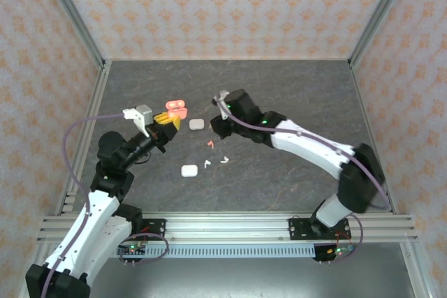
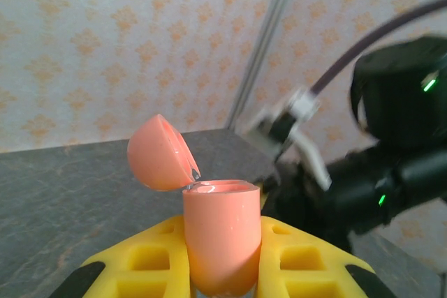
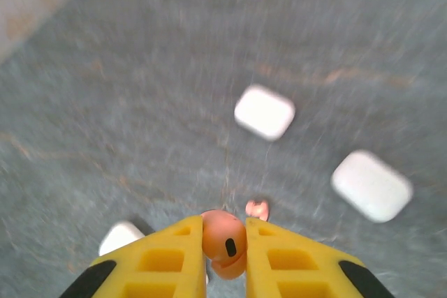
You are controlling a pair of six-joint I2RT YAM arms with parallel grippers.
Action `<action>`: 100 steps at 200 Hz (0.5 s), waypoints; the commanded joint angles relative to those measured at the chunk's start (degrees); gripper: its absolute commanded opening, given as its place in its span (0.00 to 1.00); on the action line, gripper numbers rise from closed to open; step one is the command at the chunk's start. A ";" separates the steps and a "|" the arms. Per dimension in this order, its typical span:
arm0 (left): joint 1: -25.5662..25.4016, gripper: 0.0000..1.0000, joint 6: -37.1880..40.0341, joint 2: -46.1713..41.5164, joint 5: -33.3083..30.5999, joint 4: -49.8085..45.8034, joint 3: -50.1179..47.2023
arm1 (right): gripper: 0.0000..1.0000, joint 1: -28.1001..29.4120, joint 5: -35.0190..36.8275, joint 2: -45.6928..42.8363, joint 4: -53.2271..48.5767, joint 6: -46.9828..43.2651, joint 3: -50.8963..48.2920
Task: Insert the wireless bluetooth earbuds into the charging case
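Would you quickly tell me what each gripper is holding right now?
Left gripper: shut on the open coral-pink charging case.
Right gripper: shut on a coral-pink earbud.

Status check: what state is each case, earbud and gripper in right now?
Pink case: lid open, clamped in left gripper.
Held pink earbud: pinched in right gripper.
White cases: all three shut, on table.
Loose pink earbud: lying on table.
White earbuds: loose on table.
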 commanded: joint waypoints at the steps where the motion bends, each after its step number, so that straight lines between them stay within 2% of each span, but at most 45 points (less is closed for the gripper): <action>1: -3.63 0.00 1.22 1.76 1.72 4.56 0.70 | 0.17 0.24 3.55 -7.32 4.03 -2.02 -1.93; 47: -8.89 0.00 1.32 7.68 2.35 9.75 1.63 | 0.17 2.61 1.24 -16.40 10.22 -6.04 -3.66; 100: -11.77 0.00 1.77 9.18 2.56 12.02 1.85 | 0.17 4.28 -2.83 -14.93 13.03 -8.57 -2.72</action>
